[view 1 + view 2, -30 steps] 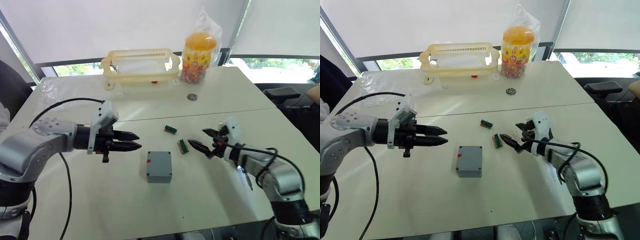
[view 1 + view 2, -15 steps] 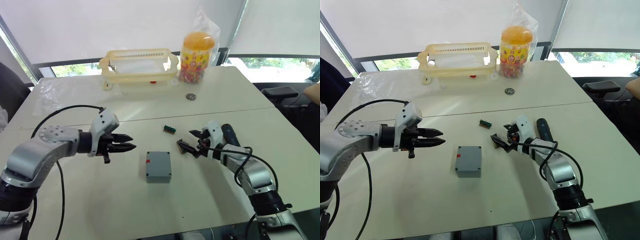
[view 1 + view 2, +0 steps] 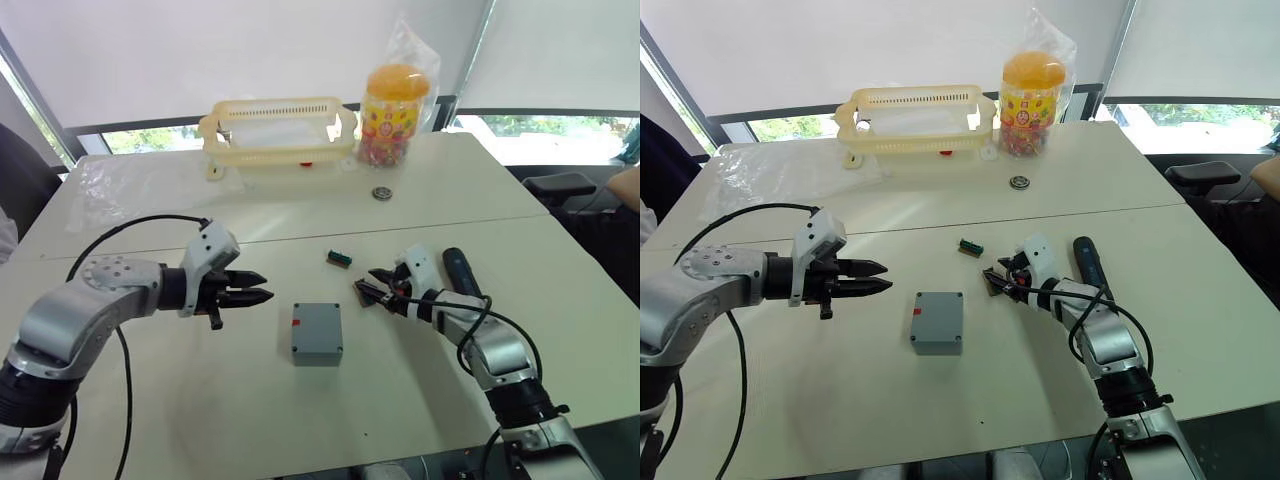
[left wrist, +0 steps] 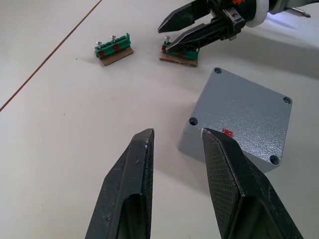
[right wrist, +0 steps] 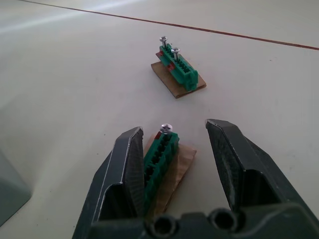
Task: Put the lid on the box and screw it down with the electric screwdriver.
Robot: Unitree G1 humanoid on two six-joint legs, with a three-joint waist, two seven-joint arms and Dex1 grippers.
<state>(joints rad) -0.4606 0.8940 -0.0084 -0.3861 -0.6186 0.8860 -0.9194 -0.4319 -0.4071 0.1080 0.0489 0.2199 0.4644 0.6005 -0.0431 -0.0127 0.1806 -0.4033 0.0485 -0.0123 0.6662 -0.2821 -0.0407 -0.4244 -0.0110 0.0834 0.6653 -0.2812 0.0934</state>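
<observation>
Box (image 3: 318, 333) between your hands: rigid, smooth-sided; grip opposite walls. Left hand (image 3: 262, 287) slightly spread; right hand (image 5: 172, 149) spread around green screw holder (image 5: 160, 158).

Left arm bent in from the left, forearm level over the table, left gripper (image 3: 262, 293) pointing toward the centre — black fingers (image 4: 130, 191) parted by a narrow gap, nothing between them. Right arm angled inward, elbow low, right gripper (image 3: 379, 286) down at the tabletop — fingers (image 5: 123, 169) spread apart.

Lidded grey box (image 3: 318, 333) flat; electric screwdriver (image 3: 460, 271) well apart.
</observation>
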